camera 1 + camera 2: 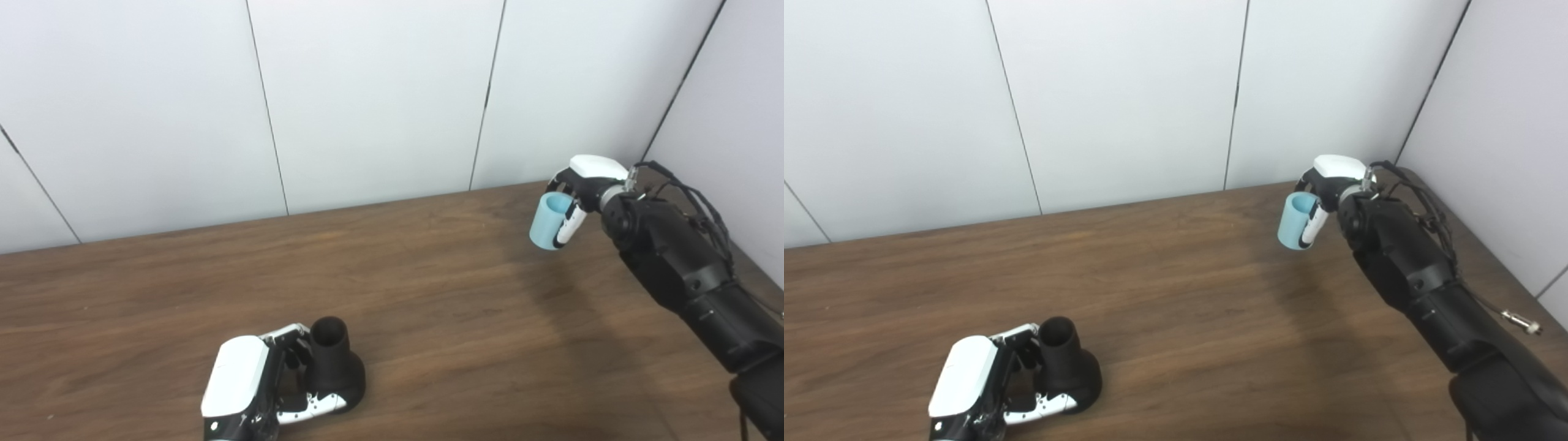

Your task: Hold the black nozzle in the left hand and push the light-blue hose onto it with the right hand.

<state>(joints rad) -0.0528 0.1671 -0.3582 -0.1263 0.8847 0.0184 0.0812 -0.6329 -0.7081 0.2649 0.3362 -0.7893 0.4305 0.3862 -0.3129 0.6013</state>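
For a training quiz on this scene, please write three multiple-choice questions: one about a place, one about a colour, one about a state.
1. Where is the black nozzle?
A. Near the front edge of the wooden table, beside the left hand
B. At the far right corner
C. On the wall panels

2. What colour is the hose piece in the right hand?
A. Red
B. Light blue
C. Yellow

3. What is the state of the two parts?
A. Hose pushed fully onto the nozzle
B. Both lying loose on the table
C. Far apart, each held by its own hand

Answers:
1 A: the nozzle stands upright there with the left hand's fingers around it.
2 B: the light-blue hose shows clearly between the fingers.
3 C: the hose is held up at the far right and the nozzle at the near left.
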